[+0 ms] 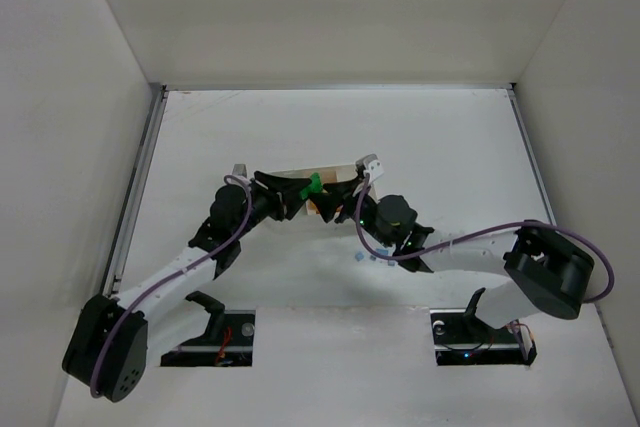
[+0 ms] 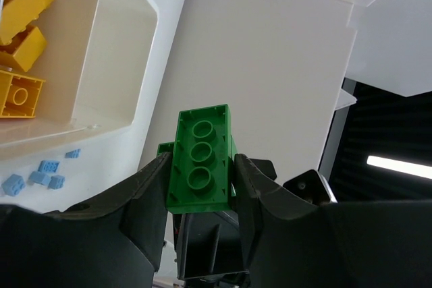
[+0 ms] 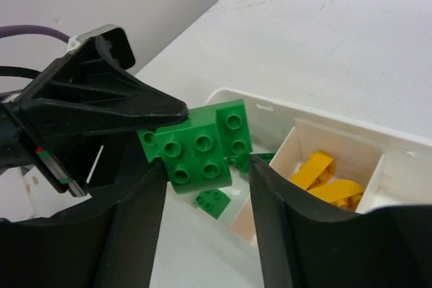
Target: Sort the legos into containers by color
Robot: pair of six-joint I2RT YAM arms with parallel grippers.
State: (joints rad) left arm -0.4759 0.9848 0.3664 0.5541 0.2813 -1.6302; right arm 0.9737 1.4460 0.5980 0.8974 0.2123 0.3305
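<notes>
My left gripper (image 2: 200, 187) is shut on a bright green lego (image 2: 199, 160) and holds it up over the tray's middle. From the top it shows as a green spot (image 1: 313, 185) between both arms. In the right wrist view this green lego (image 3: 199, 150) hangs from the left gripper (image 3: 101, 106) in front of the end compartment, where a small green lego (image 3: 214, 200) lies. My right gripper (image 3: 209, 166) is open, with its fingers either side below the held lego. Yellow legos (image 3: 327, 180) fill the neighbouring compartment of the white tray (image 3: 317, 109).
Several tiny light-blue legos (image 2: 40, 173) lie on the table beside the tray wall (image 2: 135, 52); they also show in the top view (image 1: 365, 257). Both arms crowd over the tray (image 1: 300, 175). White walls enclose the table.
</notes>
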